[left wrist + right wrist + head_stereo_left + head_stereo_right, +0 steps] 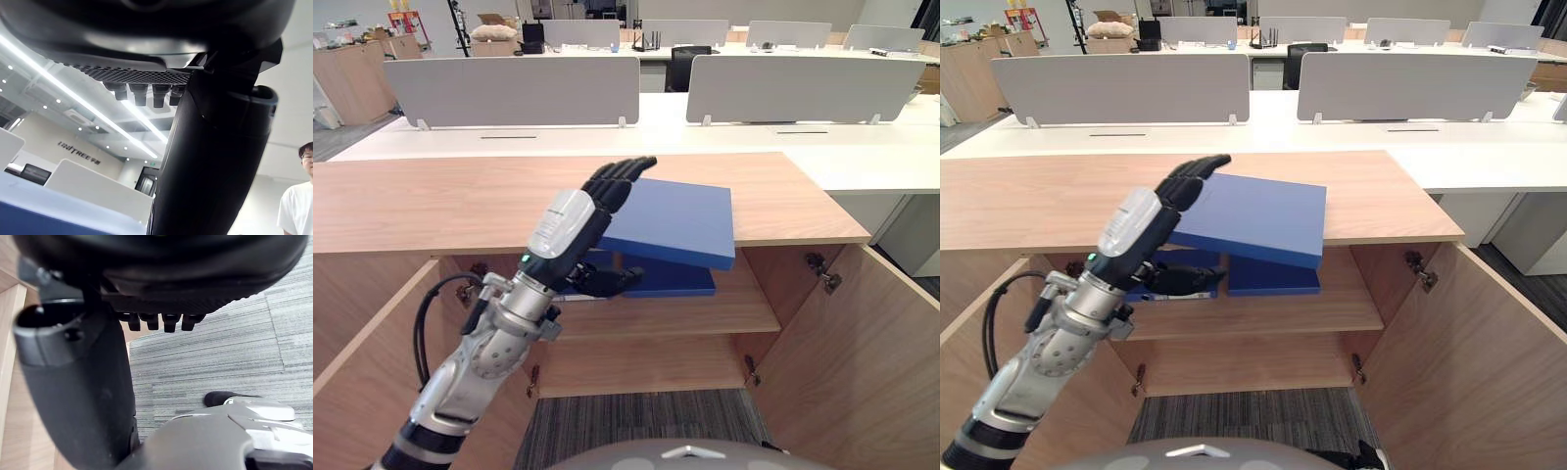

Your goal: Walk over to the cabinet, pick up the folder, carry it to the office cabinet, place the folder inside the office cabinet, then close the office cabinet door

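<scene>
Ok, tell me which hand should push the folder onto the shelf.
Left. The left hand is open beside the blue folder, which is tilted at the front edge of the open office cabinet. The right hand hangs over the carpet, holding nothing.

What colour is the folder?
The folder is blue, clearest in the left eye view.

A row of dark capital letters (pixel 79 152), a brand name, stands on the pale wall well beyond the blue folder (pixel 44 220), and the print on the red poster (pixel 407 23) far behind the folder is too small to read.
</scene>
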